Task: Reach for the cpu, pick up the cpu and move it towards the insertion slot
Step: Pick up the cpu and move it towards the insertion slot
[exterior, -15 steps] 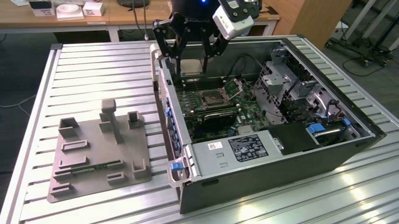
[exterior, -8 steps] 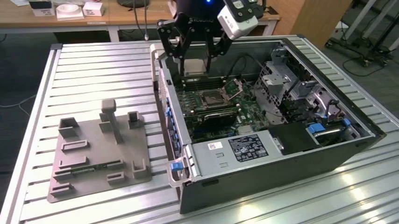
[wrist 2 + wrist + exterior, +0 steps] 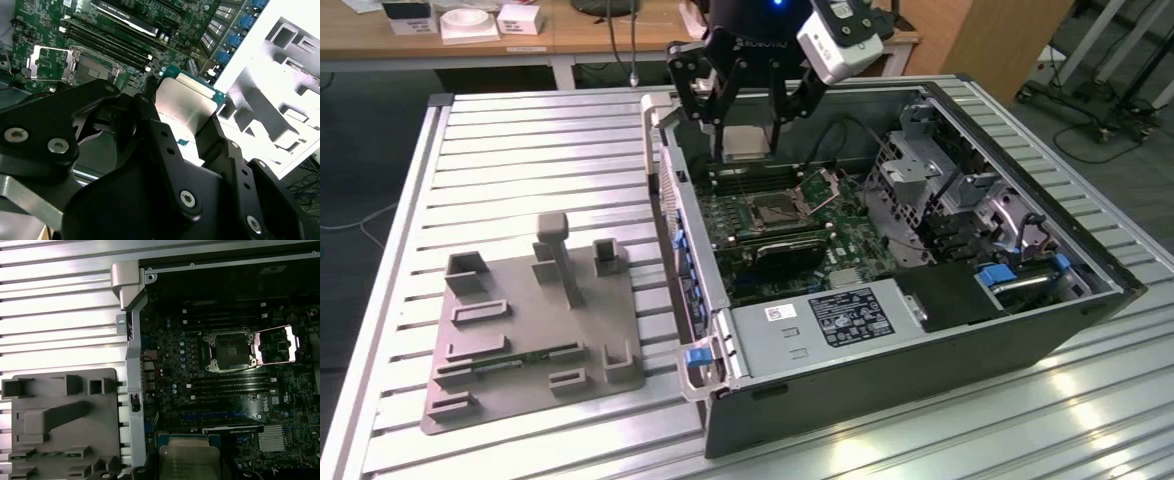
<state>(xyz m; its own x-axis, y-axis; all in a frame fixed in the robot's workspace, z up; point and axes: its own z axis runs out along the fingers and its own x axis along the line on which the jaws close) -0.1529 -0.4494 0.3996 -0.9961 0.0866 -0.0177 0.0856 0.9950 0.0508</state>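
One cpu (image 3: 184, 102) clamped in my gripper (image 3: 177, 117), carried above the open case (image 3: 1067, 250); transport step. Judgement: insertion slot (image 3: 778, 208) needs careful alignment overhead.

Air above the square dark insertion slot (image 3: 775, 209) lay open; its raised metal retention bracket (image 3: 826, 186) stood at two o'clock, grey drive cage (image 3: 923, 170) beyond.
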